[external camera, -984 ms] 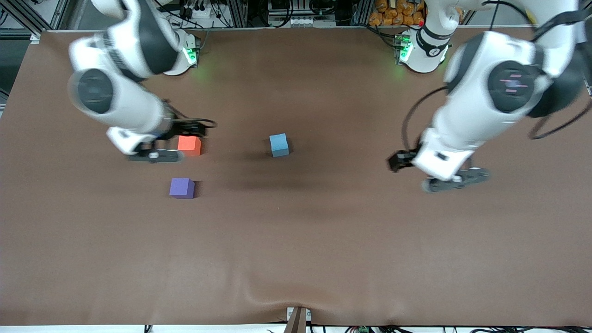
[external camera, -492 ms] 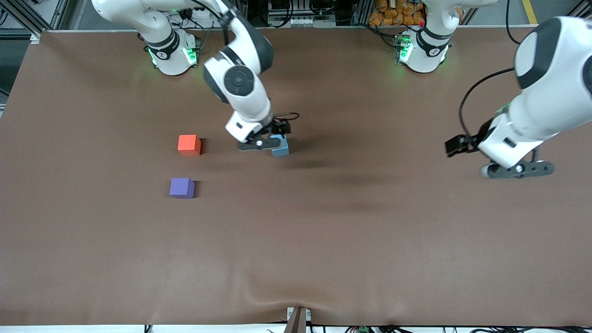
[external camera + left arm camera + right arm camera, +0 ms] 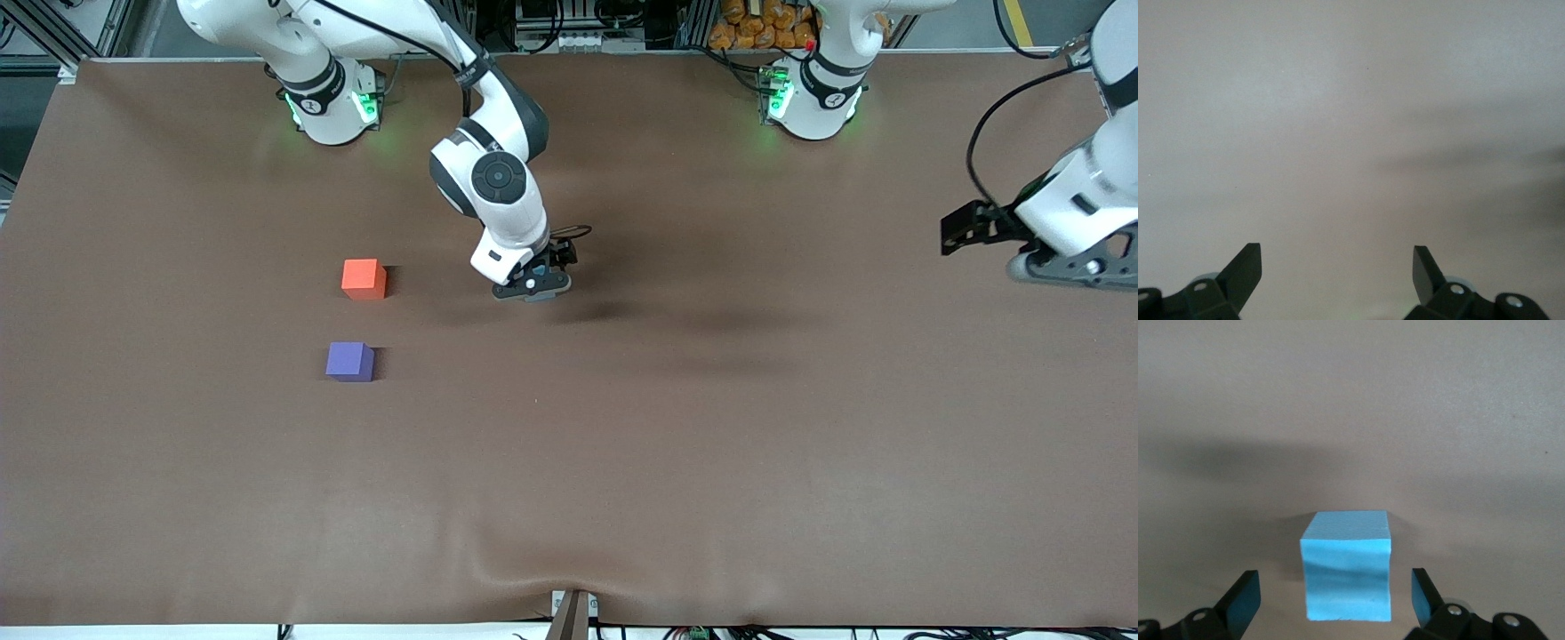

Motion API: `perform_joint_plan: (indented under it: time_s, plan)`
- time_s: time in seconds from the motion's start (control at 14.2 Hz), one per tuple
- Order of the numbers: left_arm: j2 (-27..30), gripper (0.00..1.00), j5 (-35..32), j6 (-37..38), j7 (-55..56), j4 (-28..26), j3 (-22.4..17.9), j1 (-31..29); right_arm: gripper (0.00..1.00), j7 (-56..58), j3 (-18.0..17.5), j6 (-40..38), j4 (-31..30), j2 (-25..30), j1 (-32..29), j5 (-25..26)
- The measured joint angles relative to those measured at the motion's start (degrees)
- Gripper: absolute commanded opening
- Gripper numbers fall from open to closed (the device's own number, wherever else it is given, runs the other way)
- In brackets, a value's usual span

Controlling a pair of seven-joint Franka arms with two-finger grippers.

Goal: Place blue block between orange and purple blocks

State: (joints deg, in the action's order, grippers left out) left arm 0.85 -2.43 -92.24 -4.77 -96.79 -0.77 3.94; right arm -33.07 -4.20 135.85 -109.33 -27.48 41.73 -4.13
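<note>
The blue block point(image 3: 1347, 567) sits on the brown table, between the two fingers of my right gripper point(image 3: 1333, 587). The fingers are open, with a gap on each side of the block. In the front view the right gripper point(image 3: 532, 288) is low over the block and hides nearly all of it. The orange block point(image 3: 364, 278) lies toward the right arm's end of the table. The purple block point(image 3: 349, 362) lies nearer the front camera than the orange one, with a gap between them. My left gripper point(image 3: 1076, 269) is open and empty point(image 3: 1337, 252) over bare table at the left arm's end.
The brown table cover point(image 3: 569, 462) has a wrinkle at its front edge near a small bracket point(image 3: 572, 613). The arm bases point(image 3: 329, 98) stand along the table's back edge.
The right arm has swung from beside the orange block to the blue block and lowered around it. The left arm has drawn back toward its own end of the table.
</note>
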Motion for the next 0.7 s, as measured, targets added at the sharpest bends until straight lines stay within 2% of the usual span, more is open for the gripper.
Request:
perform_joint_plan:
  time_s: [0.21, 0.28, 0.42, 0.49, 0.56, 0.63, 0.7]
  plan:
    - [0.78, 1.00, 0.00, 2.61, 1.76, 2.70, 0.84, 0.19, 1.00, 0.06, 0.01, 0.04, 0.00, -1.03, 0.37, 0.78]
    - [0.91, 1.00, 0.00, 3.45, 3.02, 3.28, 1.14, 0.28, 0.93, 0.06, 0.01, 0.21, 0.00, -1.36, 0.68, 0.88]
    - [1.26, 1.00, 0.00, 4.20, 4.48, 3.78, 1.42, 0.52, 0.62, 0.06, 0.02, 0.63, 0.00, -1.90, 1.26, 0.93]
    - [1.40, 1.00, 0.00, 4.30, 4.88, 3.80, 1.49, 0.60, 0.33, 0.06, 0.05, 0.71, 0.00, -2.04, 1.53, 0.97]
    - [1.43, 1.00, 0.00, 4.32, 5.02, 3.80, 1.62, 0.62, 0.09, 0.06, 0.10, 0.74, 0.00, -2.11, 1.78, 1.19]
    - [1.42, 1.00, 0.00, 4.33, 5.06, 3.80, 1.81, 0.61, 0.00, 0.06, 0.14, 0.73, 0.00, -2.14, 1.86, 1.63]
    - [1.43, 1.00, 0.00, 4.33, 5.08, 3.86, 1.93, 0.60, 0.00, 0.06, 0.30, 0.73, 0.04, -2.13, 1.86, 1.93]
